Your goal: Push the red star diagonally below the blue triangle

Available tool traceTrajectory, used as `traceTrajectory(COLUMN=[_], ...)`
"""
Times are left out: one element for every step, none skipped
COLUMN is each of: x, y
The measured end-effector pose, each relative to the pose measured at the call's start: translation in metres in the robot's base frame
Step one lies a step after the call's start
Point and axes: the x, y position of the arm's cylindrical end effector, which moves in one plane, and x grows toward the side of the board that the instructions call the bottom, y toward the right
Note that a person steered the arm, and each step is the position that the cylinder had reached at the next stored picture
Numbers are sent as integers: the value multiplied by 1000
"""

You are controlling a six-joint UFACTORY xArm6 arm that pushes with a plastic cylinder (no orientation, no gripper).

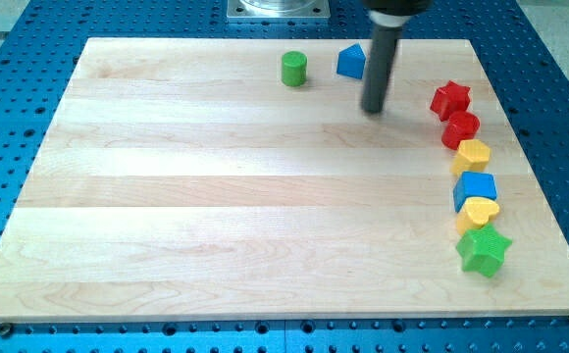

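Nearest the view's bottom, a green star (pixel 484 250) ends a curved row of touching blocks near the wooden surface's (pixel 216 216) right edge; the red star (pixel 450 98) heads it. My tip (pixel 373 109) is moving between the red star and the blue triangle (pixel 351 61), apart from both; it has no jaws. No writing shows, and broad bare wood lies leftward.

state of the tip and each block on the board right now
my tip: on the board, below and slightly right of the blue triangle, touching no block
blue triangle: near the top edge, alone
green cylinder: upright, alone
red star: top of the right-hand column, unpushed
green star: column's bottom end
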Motion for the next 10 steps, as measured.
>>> traceTrajectory(x=[-47, -50, -23, 14, 19, 19, 23, 26, 26, 26], y=[43, 117, 146, 97, 70, 70, 70, 60, 47, 47])
